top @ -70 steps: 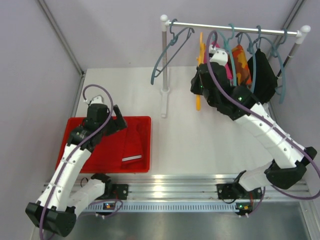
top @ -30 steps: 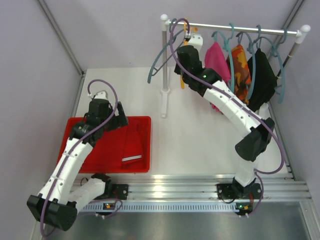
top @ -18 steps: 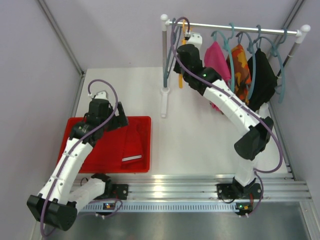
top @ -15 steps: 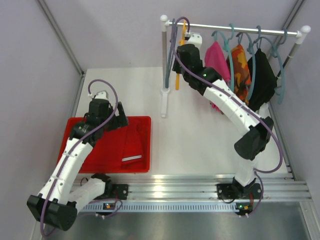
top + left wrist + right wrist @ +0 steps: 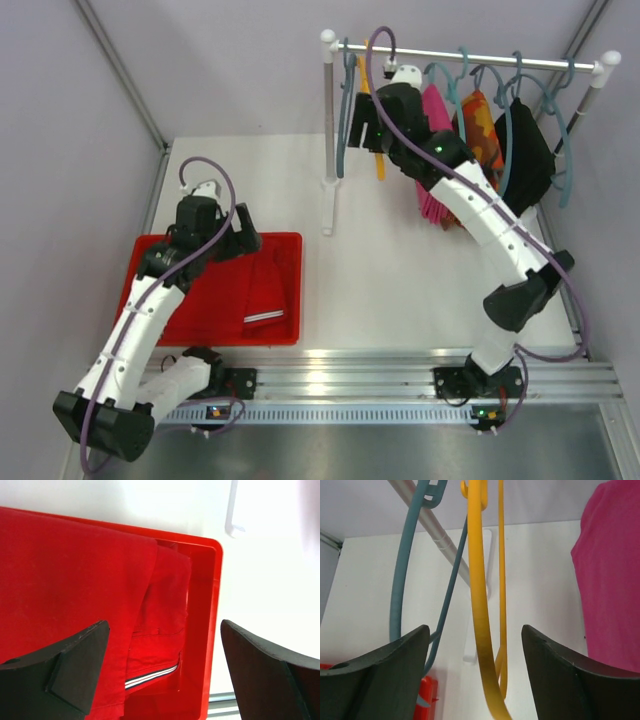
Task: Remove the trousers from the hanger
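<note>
Magenta pink trousers [image 5: 436,150], orange camouflage trousers [image 5: 482,122] and black trousers [image 5: 526,145] hang on teal hangers from the rail [image 5: 480,57]. An empty yellow hanger [image 5: 373,135] and an empty teal hanger [image 5: 344,120] hang at the rail's left end. My right gripper [image 5: 368,128] is open, its jaws either side of the yellow hanger [image 5: 482,630] without touching it. The magenta trousers [image 5: 612,575] hang just to its right. Red trousers [image 5: 266,290] lie in the red tray [image 5: 160,300]. My left gripper [image 5: 243,232] hovers open above them [image 5: 160,620].
The rack's white post [image 5: 328,130] stands on a base [image 5: 328,218] at the table's middle, just left of the empty hangers. The grey side walls and a metal rail [image 5: 400,375] at the near edge bound the table.
My right gripper has opened and let go of the yellow hanger, which now hangs on the rail. The arm has drawn slightly right. The left arm is still.
</note>
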`<action>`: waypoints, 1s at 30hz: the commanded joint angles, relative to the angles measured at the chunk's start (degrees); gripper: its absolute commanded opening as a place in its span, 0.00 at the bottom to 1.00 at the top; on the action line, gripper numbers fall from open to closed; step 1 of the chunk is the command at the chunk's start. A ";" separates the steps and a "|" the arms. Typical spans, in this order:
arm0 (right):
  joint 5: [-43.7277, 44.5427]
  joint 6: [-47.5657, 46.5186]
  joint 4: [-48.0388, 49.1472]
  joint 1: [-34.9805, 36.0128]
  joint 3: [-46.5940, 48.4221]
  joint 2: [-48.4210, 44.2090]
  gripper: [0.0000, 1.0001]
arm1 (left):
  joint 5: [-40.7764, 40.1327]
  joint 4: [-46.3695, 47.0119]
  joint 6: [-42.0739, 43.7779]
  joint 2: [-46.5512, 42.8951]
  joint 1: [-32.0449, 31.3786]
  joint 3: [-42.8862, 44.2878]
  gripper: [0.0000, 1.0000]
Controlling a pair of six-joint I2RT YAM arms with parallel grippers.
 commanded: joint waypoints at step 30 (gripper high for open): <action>-6.02 -13.37 -2.21 -17.85 -7.50 -19.50 0.96 | -7.28 2.19 -6.42 -4.86 0.21 -1.19 0.98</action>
